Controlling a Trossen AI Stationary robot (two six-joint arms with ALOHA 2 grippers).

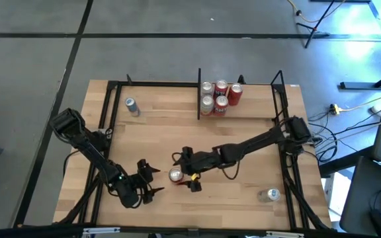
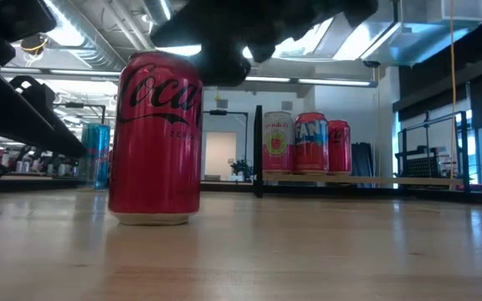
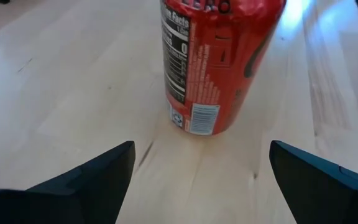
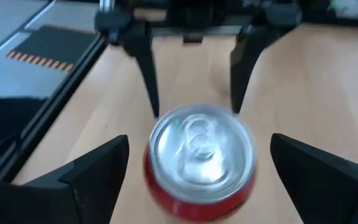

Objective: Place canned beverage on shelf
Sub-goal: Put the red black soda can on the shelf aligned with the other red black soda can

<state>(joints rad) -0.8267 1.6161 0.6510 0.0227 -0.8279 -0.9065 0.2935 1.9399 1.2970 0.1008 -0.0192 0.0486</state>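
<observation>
Can (image 1: 176, 175) stands upright on the table (image 1: 157, 135), lower centre of the high view — between the two grippers. Left gripper (image 1: 150, 180) lies just left of it, fingers spread; right gripper (image 1: 188, 169) just right and above it, fingers spread, not touching. Shelf (image 1: 243, 109) at upper centre-right, holding five cans (image 1: 218, 97) against its left divider. One lone can (image 1: 131, 106) upper left; another (image 1: 271, 194) upright, lower right.
</observation>
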